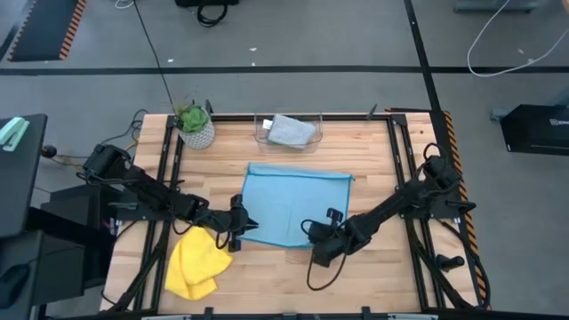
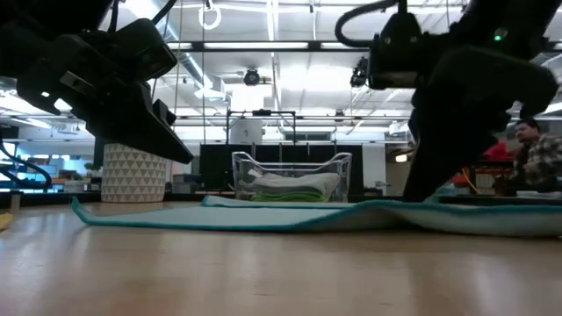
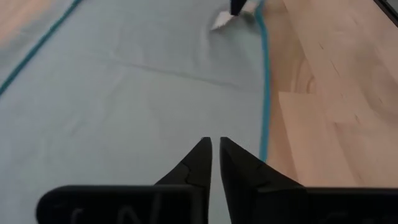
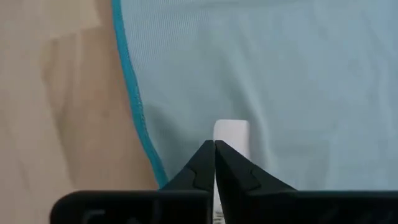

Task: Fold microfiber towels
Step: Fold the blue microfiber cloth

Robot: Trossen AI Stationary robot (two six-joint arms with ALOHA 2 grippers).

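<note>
We see the light blue towel (image 1: 293,204) spread flat in the middle of the wooden table (image 1: 373,276). The left gripper (image 1: 238,227) is at its near left corner, fingers almost together with a thin gap; we cannot tell if it pinches the cloth. The right gripper (image 1: 313,236) is at the near right corner, fingers pressed together beside the white label (image 4: 231,135). The clear plastic bin (image 1: 289,131) at the far edge holds a folded grey towel (image 1: 292,130), with a green one (image 2: 290,195) under it. The yellow towel (image 1: 197,265) lies crumpled at the near left. A potted plant (image 1: 195,125) stands just left of the bin.
</note>
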